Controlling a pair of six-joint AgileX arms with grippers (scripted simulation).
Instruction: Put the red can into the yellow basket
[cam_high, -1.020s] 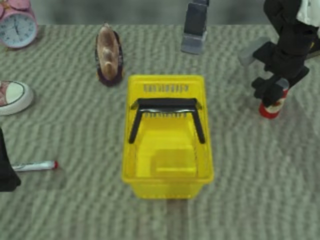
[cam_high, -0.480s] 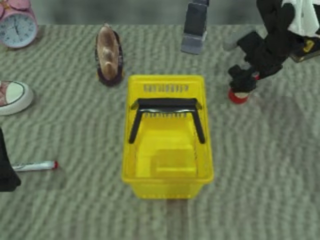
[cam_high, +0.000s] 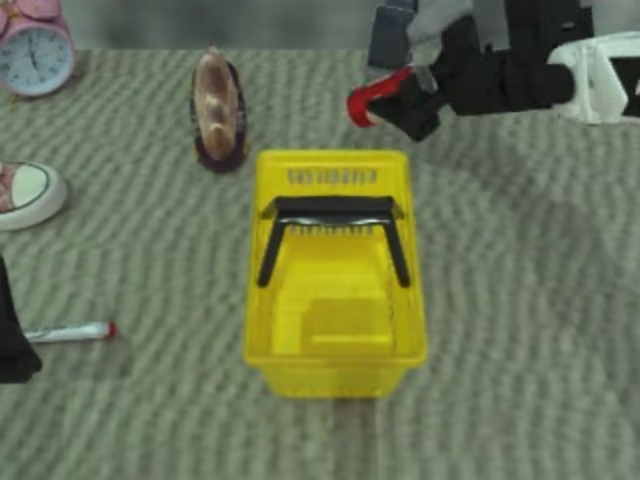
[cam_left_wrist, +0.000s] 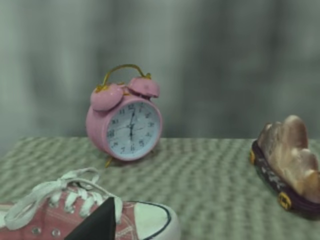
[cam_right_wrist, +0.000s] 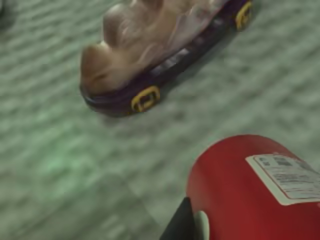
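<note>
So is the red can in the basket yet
Not yet. The right gripper holds the red can in the air beyond the yellow basket, which is empty.

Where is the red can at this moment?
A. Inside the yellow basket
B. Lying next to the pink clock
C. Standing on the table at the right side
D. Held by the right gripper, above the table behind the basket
D: the right gripper holds the red can off the table, beyond the far rim of the yellow basket, not over it.
</note>
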